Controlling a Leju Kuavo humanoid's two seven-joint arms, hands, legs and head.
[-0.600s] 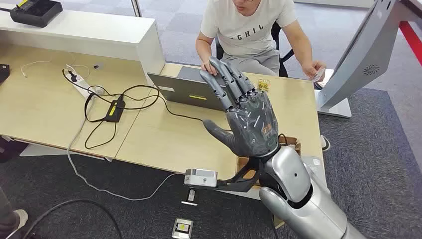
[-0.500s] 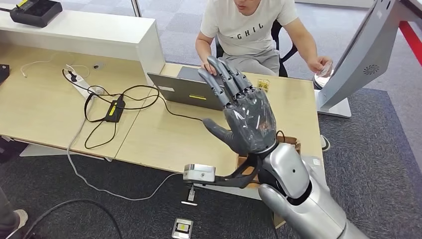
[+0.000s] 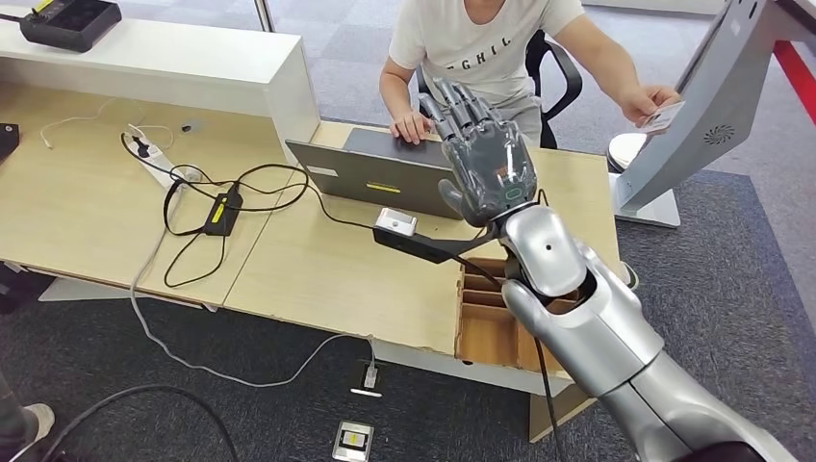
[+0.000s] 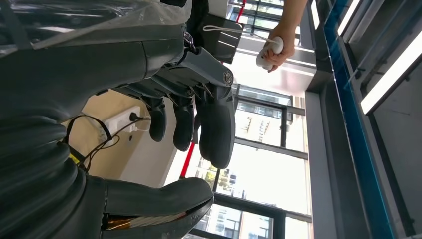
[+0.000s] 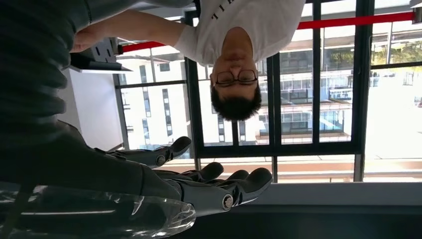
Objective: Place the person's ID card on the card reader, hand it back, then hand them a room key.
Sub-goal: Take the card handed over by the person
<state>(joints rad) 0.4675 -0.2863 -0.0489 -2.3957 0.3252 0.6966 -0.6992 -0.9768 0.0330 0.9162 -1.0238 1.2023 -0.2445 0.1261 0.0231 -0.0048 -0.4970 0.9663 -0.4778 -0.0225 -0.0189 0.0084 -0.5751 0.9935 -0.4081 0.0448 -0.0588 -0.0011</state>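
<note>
The right hand [image 3: 486, 164] is reaching out over the far edge of the worktop [image 3: 318, 269], palm facing away and fingers spread wide, holding nothing, above the laptop [image 3: 370, 173] that is sitting at that edge. The person's hand [image 3: 647, 101] is holding the ID card [image 3: 664, 117] well off past the worktop's right edge, in front of a grey slanted stand [image 3: 707, 106], still apart from the robot's palm. Judging by this, the step in hand is receiving the card, and doing it well likely means swinging the palm toward the right edge, keeping it flat and steady, and closing thumb on fingers only once the card is lying between them, since a thin card is apt to be slipping from hard fingertips. The left hand [image 4: 189, 99] is showing in its wrist view with fingers partly curled and nothing in them that I can make out; whether it counts as wide or closed I cannot tell. A wooden compartment tray [image 3: 491, 322] is sitting at the worktop's near right corner; its contents are not readable.
</note>
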